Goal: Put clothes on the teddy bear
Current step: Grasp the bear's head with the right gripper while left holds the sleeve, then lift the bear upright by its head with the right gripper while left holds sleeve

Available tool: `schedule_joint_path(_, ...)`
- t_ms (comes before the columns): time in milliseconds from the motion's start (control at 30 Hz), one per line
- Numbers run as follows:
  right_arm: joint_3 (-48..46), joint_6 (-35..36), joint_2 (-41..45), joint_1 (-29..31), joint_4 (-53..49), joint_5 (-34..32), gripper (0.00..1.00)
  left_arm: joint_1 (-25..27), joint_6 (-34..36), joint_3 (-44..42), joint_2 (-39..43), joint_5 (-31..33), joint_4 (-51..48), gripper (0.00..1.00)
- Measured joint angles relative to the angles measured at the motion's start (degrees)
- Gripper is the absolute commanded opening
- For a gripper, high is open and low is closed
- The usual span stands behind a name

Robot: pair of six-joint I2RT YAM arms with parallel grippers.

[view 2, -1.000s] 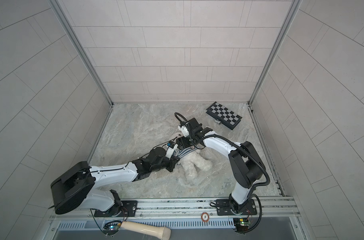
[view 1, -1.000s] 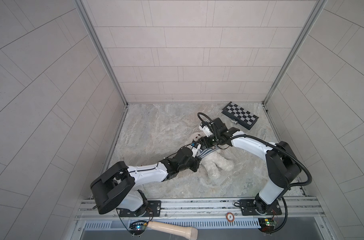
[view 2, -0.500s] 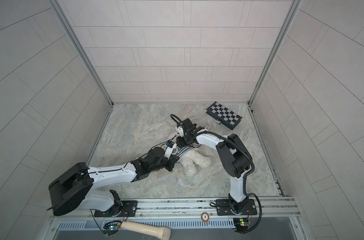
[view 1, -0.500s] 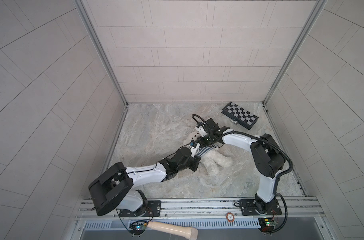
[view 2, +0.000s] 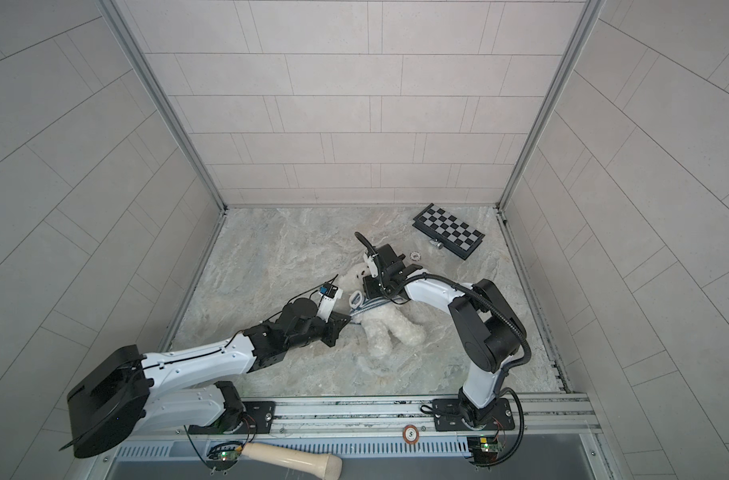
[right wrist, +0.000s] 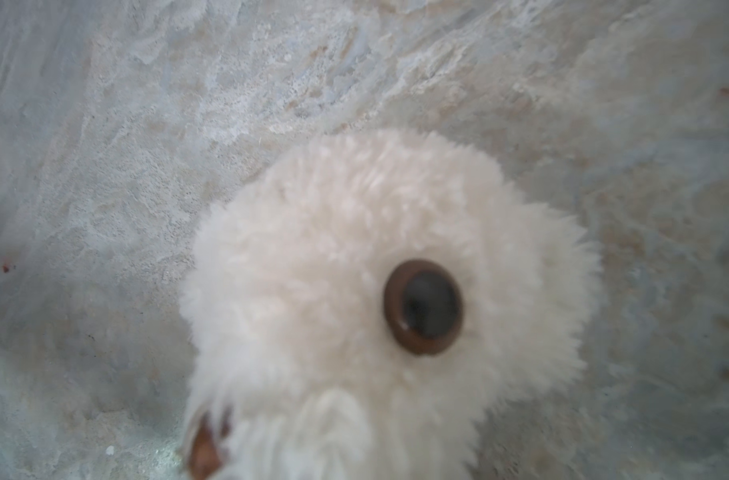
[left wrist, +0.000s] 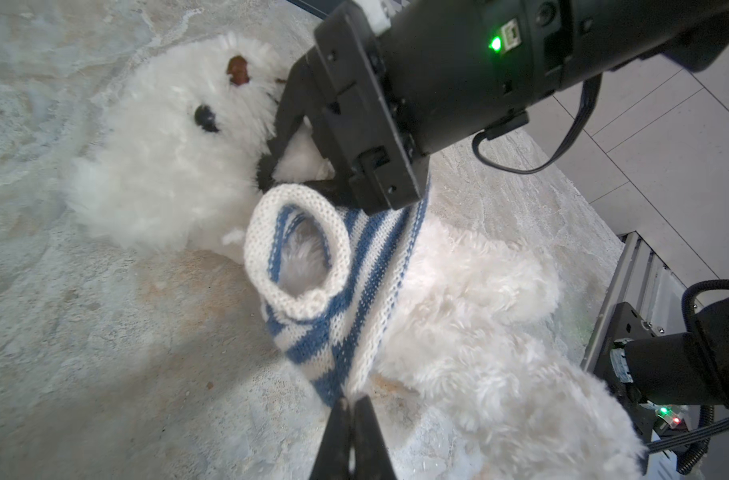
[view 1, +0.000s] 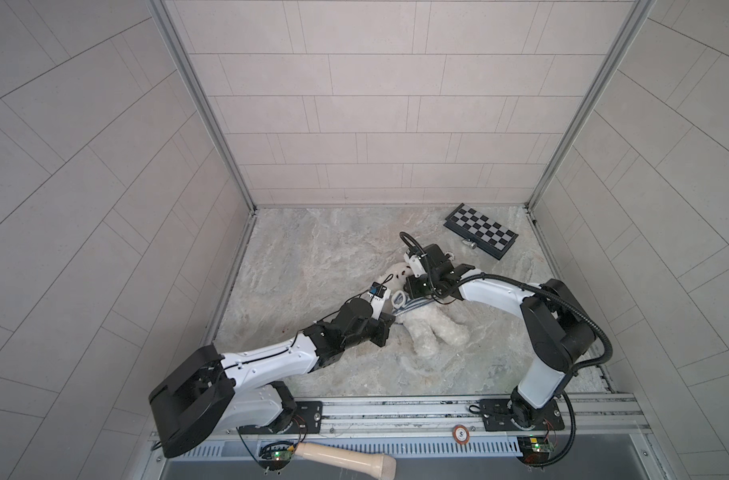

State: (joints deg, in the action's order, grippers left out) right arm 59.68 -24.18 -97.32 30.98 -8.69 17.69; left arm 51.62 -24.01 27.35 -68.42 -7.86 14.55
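A fluffy white teddy bear (view 1: 433,332) lies near the middle of the marbled counter (view 1: 313,257). Its head points toward the back wall and its legs toward the front rail, and the ends of two robot arms flank it. A blue-and-white striped shirt (view 1: 408,307) is bunched around its chest, just below the head.

The left arm (view 1: 271,361) reaches in low from the front left. The left jaws are pressed together on the shirt's lower edge, and the left wrist view shows the knit drawn to a point at their tips.

The right arm (view 1: 496,293) bends over from the right, its wrist above the bear's head. The right jaws are closed in narrowly on a lump of white plush beside the head, one finger on each side, just above the shirt's top edge — which part of the bear this is cannot be told.

A white ribbed sleeve opening (left wrist: 296,249) gapes toward the left wrist camera, with fur showing through it. A blurred close-up of the bear's head fills the right wrist view, one dark, brown-rimmed eye (right wrist: 423,307) near the middle.

A black-and-white chequered board (view 1: 481,230) lies well apart in the counter's back right corner. A small round disc (view 2: 415,256) sits between it and the right arm's wrist.
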Motion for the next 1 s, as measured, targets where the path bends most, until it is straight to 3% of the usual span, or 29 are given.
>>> schedule_joint_path(200, -5.4, -5.9, 9.7, -0.9, 8.3, 2.4, 0.00, 0.5, 0.3, -2.2, 3.5, -0.4, 0.9, 0.00)
schedule_joint_path(433, -11.5, -10.3, 20.1, -1.0, 15.0, 0.9, 0.00, 3.1, 0.5, -3.0, 4.9, -1.2, 5.1, 0.00)
schedule_joint_path(733, -12.5, -10.8, 28.4, -1.0, 14.5, -0.2, 0.00, 4.2, 0.5, -4.7, 9.2, -0.5, 7.1, 0.00)
schedule_joint_path(1000, -11.9, -7.4, 30.5, 1.6, 15.1, 0.4, 0.00, 4.6, 0.3, -5.1, 11.1, 0.3, 6.4, 0.00)
